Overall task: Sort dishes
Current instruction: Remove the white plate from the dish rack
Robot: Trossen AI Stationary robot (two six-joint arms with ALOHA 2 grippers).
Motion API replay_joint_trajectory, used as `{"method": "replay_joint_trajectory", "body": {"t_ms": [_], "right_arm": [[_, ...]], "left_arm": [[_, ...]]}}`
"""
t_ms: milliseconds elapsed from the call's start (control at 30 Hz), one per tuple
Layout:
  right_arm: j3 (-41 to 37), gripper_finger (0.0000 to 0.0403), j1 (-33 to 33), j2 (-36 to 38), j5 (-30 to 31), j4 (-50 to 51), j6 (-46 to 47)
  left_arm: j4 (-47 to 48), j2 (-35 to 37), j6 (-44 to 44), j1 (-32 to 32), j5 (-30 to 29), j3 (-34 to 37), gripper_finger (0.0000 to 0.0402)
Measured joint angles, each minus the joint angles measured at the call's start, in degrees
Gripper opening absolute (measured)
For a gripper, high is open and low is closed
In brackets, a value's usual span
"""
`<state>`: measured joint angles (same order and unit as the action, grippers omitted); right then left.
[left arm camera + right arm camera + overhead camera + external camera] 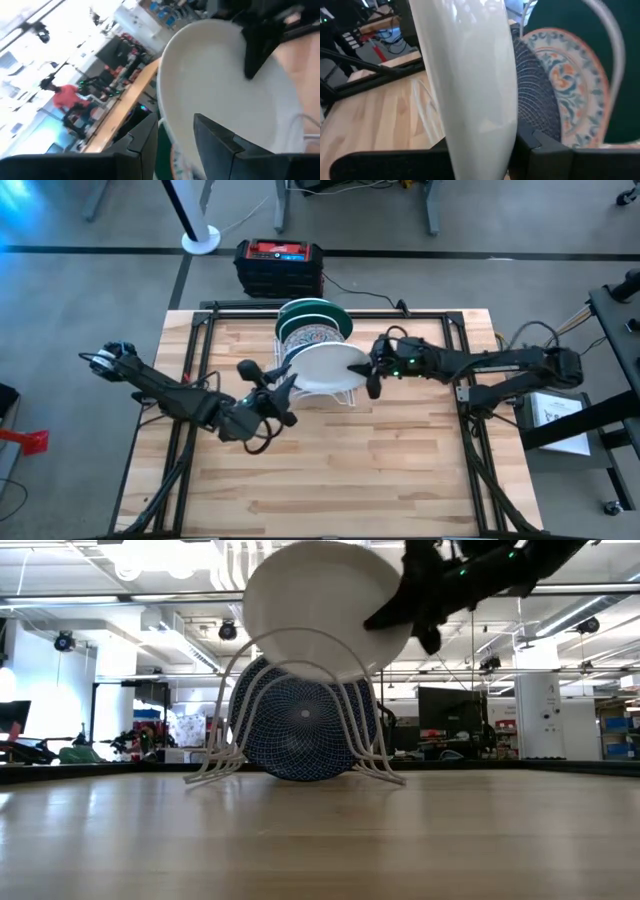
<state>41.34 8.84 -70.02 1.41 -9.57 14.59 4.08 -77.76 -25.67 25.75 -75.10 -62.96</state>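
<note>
Low view shows the plain white dish lifted above the rack, right gripper pinching its rim; glossy, rigid, breakable, likely slippery. Left gripper stands part-open nearby.

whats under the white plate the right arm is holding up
The wire rack, with the blue speckled plate upright in it. The white plate, pinched by the right gripper, does not hide the floral and green plates here.
</note>
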Motion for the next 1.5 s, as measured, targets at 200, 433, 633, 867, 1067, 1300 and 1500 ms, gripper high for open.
{"method": "replay_joint_trajectory", "body": {"t_ms": [200, 433, 633, 867, 1067, 1300, 1500], "right_arm": [[3.2, 0.0054, 0.4, 8.7, 0.7, 17.0, 3.8], [7.2, 0.0054, 0.3, 16.4, -1.6, 34.8, 9.3], [7.3, 0.0054, 0.3, 19.7, -4.1, 49.4, 17.7], [6.2, 0.0054, 0.3, 24.0, -12.4, 59.1, 24.2], [2.9, 0.0054, 0.3, 28.6, -19.0, 64.7, 28.4], [-5.4, 0.0054, 0.3, 33.1, -22.9, 67.1, 33.4], [-11.7, 0.0054, 0.3, 36.4, -27.0, 64.9, 36.7]], "left_arm": [[0.5, 1.3, -0.6, 1.9, -2.4, 0.0, 0.0116], [0.7, 1.6, -2.3, 1.9, -4.9, 0.1, 0.0116], [2.0, 1.7, -2.4, 1.9, -13.5, 0.1, 0.0116], [2.5, 1.7, -2.2, 2.0, -13.9, 0.1, 0.0116], [2.5, 1.7, -1.9, 1.9, -13.9, 0.1, 0.0116], [2.5, 1.7, -1.7, 1.9, -13.9, 0.1, 0.0116], [2.9, 1.7, -1.7, 1.9, -14.0, 0.2, 0.0116]]}}
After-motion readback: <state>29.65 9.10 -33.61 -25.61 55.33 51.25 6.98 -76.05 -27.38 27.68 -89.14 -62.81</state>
